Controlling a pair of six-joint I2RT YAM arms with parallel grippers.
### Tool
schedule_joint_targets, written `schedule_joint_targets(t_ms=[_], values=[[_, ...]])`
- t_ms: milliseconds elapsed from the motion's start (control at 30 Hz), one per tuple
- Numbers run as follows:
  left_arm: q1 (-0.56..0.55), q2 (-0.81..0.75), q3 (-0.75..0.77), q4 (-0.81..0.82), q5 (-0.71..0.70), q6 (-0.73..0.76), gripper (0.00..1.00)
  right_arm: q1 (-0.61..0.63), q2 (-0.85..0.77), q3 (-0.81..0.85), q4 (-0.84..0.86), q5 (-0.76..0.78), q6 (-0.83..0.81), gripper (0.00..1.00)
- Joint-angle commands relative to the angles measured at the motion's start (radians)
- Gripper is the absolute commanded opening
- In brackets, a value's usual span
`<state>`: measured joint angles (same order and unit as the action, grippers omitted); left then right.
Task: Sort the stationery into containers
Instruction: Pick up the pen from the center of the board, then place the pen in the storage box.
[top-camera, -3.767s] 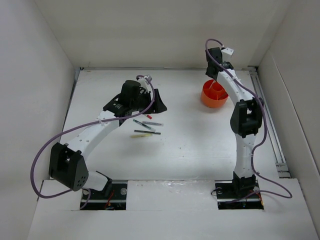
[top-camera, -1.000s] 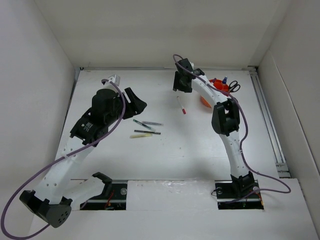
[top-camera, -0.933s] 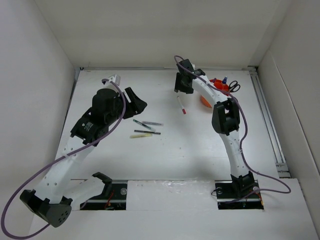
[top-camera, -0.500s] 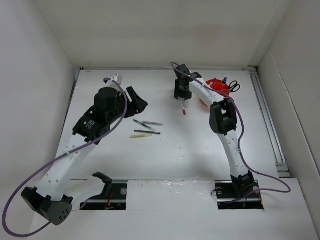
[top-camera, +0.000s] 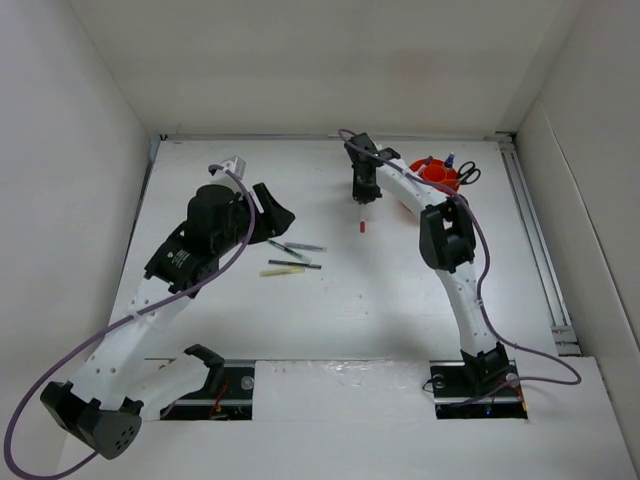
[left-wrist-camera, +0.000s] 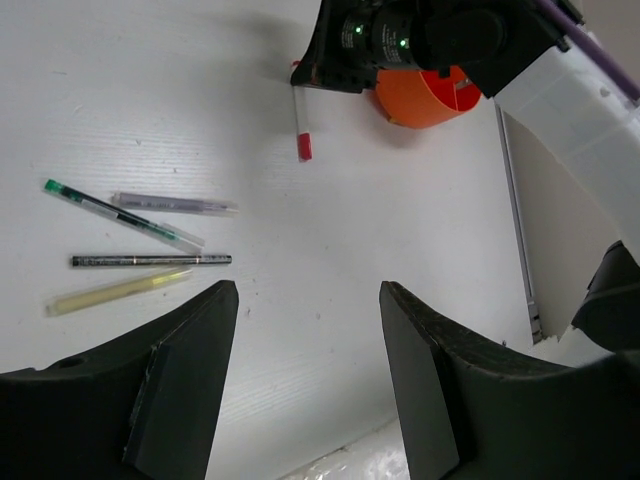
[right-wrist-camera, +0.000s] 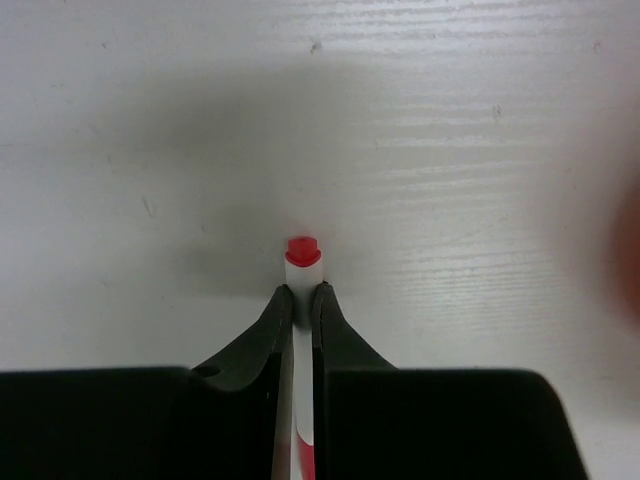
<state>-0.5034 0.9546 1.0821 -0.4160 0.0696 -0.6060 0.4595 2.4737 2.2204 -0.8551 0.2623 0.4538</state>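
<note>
We've got the right end effector clamped on the white red-tipped pen near the table far edge, just left of the orange cup holding the scissors. Left end effector hangs with fingers apart above the yellow stick, left of centre

— What sort of place is this?
— A robotics lab, by the look of it: a test cell. Plain white board walls box in a flat white tabletop on three sides
— What else says lab?
— Two white-and-black jointed robot arms, the left and the right, stand on metal base plates at the near edge, and loose purple cables loop off them
</note>
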Motion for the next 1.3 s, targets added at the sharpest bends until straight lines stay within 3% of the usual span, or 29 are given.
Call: schedule_joint_targets(t_ms=[0,167,300,667,1100,1267], values=[[-0.001,-0.013,-0.031,0.068,0.053,0.017,0.55,-0.010,-0.129,-0.018,0.010,-0.012,0.023,0.00],[-0.001,0.052,-0.040,0.135,0.189,0.054,0.55,-0.077,-0.315,0.012,0.157,-0.113,0.079,0.00],[-0.032,0.098,-0.019,0.154,0.199,0.064,0.56,-0.139,-0.421,0.021,0.250,0.047,0.088,0.00],[-0.046,0.098,-0.030,0.142,0.202,0.064,0.56,-0.265,-0.397,0.038,0.376,0.443,0.060,0.00],[-0.046,0.141,-0.011,0.111,0.202,0.064,0.56,-0.232,-0.182,0.139,0.467,0.581,-0.087,0.00],[-0.046,0.160,-0.002,0.111,0.193,0.084,0.56,-0.209,-0.203,-0.037,0.571,0.612,-0.109,0.00]])
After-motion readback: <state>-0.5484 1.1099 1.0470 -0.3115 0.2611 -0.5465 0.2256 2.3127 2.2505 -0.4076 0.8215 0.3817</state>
